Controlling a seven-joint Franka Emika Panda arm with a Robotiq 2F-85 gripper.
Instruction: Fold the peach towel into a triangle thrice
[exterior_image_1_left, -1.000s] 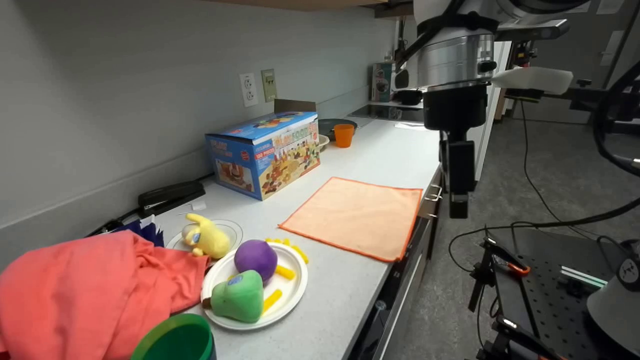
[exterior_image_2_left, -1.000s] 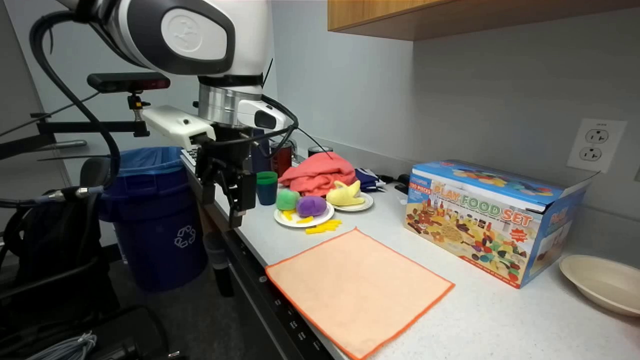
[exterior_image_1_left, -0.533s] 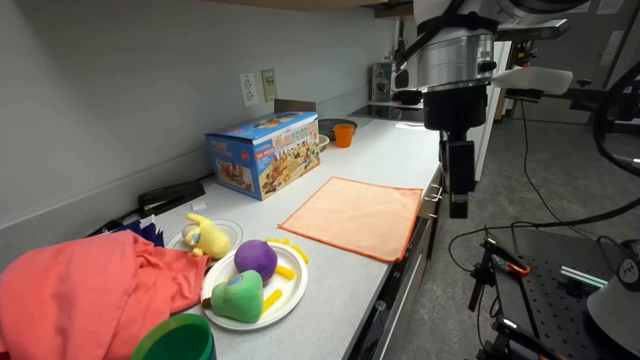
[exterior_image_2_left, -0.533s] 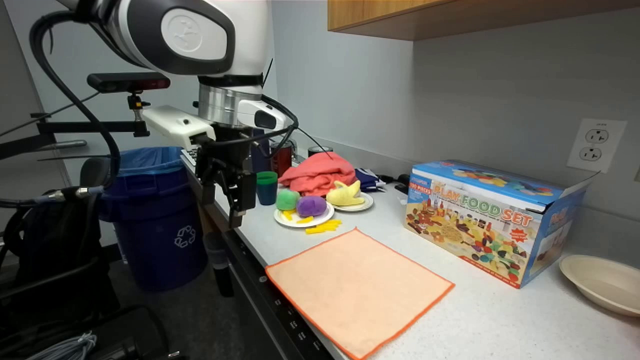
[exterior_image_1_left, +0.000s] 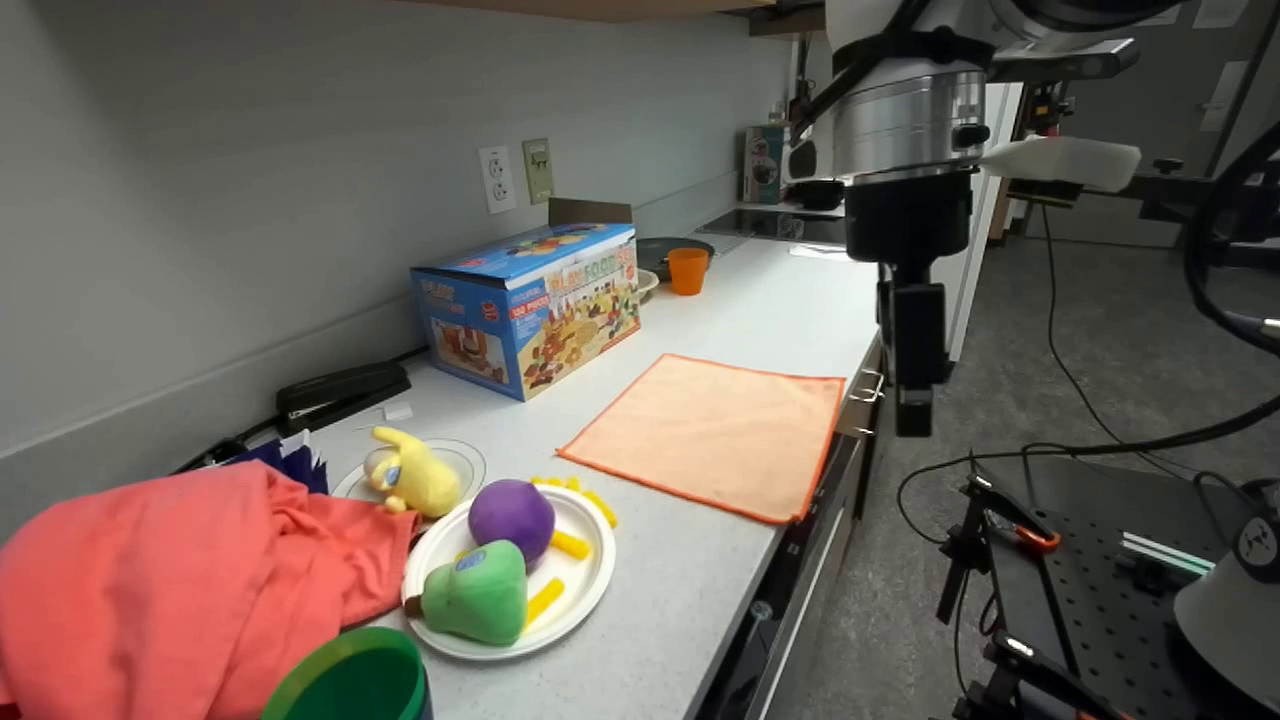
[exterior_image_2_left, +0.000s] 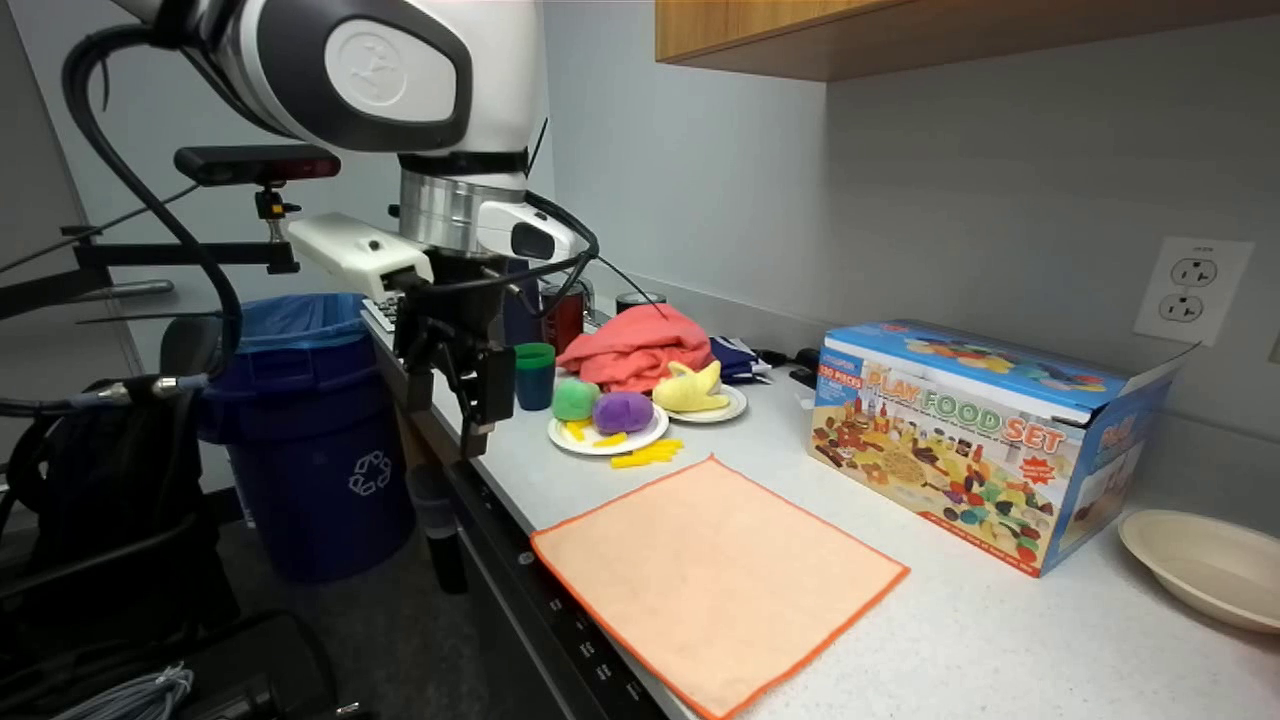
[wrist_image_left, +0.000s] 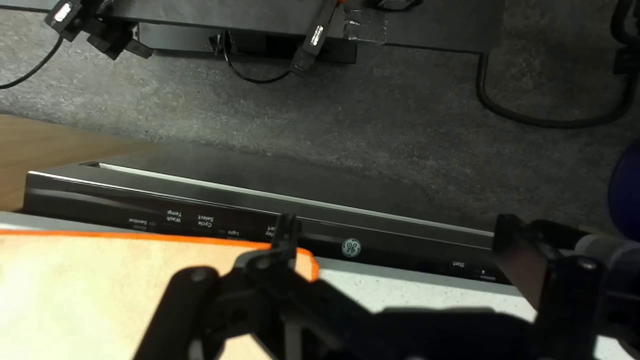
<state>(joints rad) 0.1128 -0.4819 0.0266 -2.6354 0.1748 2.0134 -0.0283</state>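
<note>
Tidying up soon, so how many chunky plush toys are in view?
3: green toy and purple toy share a white plate; yellow toy sits on another plate. More may hide beneath the coral cloth.

In an exterior view I see the towel (exterior_image_2_left: 720, 590) on the counter (exterior_image_2_left: 1060, 650). The box (exterior_image_2_left: 975, 450) is right of the towel, with the bowl (exterior_image_2_left: 1205, 570) farther right. Behind the towel is a plate (exterior_image_2_left: 659, 432) with toy food (exterior_image_2_left: 622, 412) on it, and farther back lies a heap of cloth (exterior_image_2_left: 635, 350). My gripper (exterior_image_2_left: 447, 418) hangs to the towel's left.
</note>
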